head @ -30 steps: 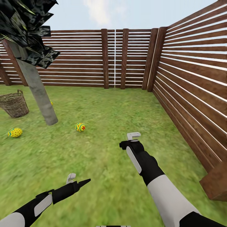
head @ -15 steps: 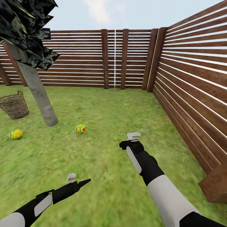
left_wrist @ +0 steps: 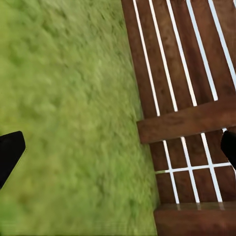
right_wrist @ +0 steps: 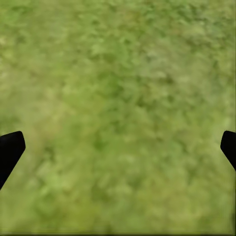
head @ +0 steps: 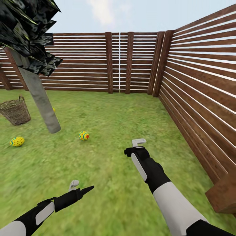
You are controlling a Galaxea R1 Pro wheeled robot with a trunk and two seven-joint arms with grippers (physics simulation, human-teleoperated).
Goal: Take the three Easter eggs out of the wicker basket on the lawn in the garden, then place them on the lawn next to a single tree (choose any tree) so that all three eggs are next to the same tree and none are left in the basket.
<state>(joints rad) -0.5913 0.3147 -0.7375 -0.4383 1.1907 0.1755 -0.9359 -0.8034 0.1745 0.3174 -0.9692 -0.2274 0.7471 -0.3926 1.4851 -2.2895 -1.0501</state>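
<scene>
Two yellow painted Easter eggs lie on the lawn (head: 108,118): one (head: 83,135) just right of the tree's pale trunk (head: 41,98), another (head: 17,141) to its left front. A yellow sliver (head: 53,110) peeks from behind the trunk. The wicker basket (head: 14,112) stands upright left of the tree. My left gripper (head: 82,186) hovers low over the grass in front, open and empty. My right gripper (head: 139,142) is further forward, right of the eggs, open too. Over grass, both wrist views show the fingertips (left_wrist: 10,152) (right_wrist: 10,150) wide apart.
A brown slatted fence (head: 196,88) runs along the back and the right side, with a post (head: 224,193) close at the lower right. The left wrist view shows the fence (left_wrist: 182,98) beside the grass. Dark blocky leaves (head: 26,29) hang overhead at the left.
The whole picture has drifted slightly, so the camera has moved a little. Both arms hold the same pose, and the eggs and basket lie as before.
</scene>
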